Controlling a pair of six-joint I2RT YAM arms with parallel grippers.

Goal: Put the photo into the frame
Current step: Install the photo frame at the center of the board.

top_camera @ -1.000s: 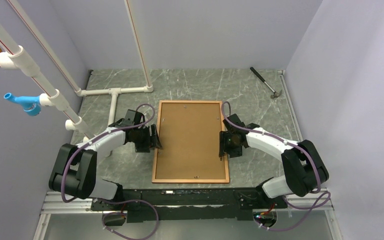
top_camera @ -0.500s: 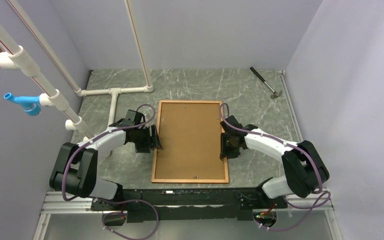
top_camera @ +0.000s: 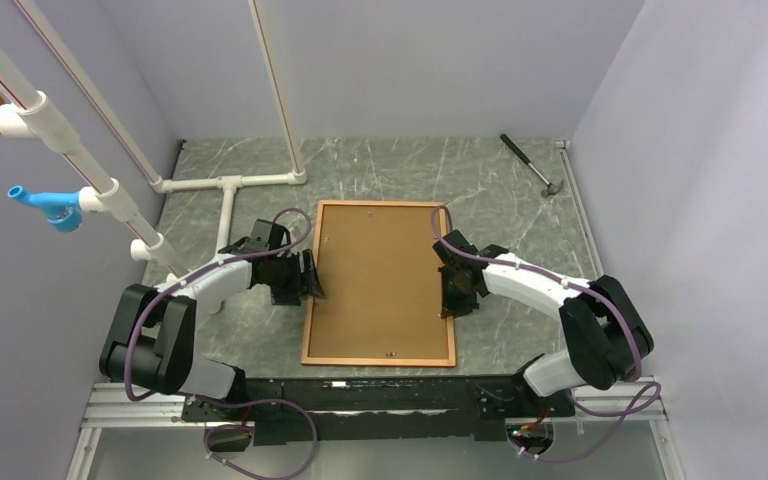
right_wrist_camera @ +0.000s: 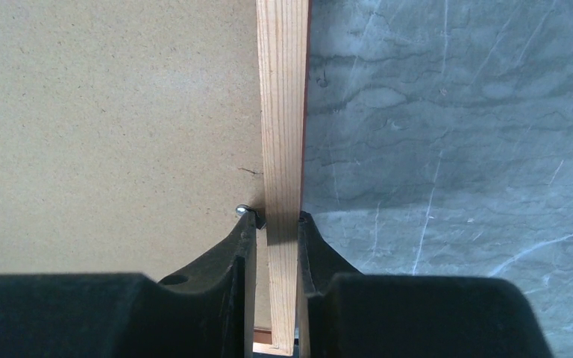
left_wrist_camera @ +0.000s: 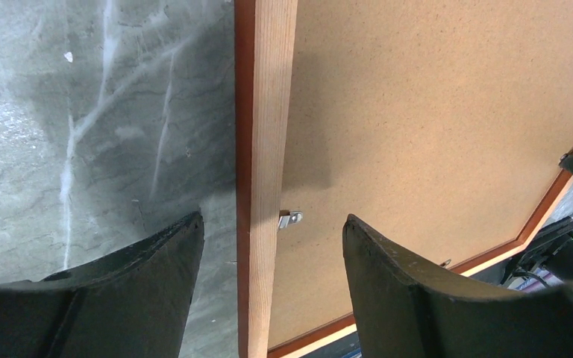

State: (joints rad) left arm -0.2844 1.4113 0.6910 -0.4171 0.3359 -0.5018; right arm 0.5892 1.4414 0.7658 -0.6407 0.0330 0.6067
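The frame (top_camera: 378,361) lies back-up at the centre of the top view, no photo visible; the right gripper (right_wrist_camera: 277,224) pinches its right rail, while the wide-open left gripper (left_wrist_camera: 272,224) straddles the left rail and should close on the clip (left_wrist_camera: 289,219), pressing it against the rail.

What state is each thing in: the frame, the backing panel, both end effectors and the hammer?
frame, lying flat, back up
backing panel, seated in the frame
left end effector, open, astride the frame's left rail
right end effector, shut on the frame's right rail
hammer, lying flat, untouched
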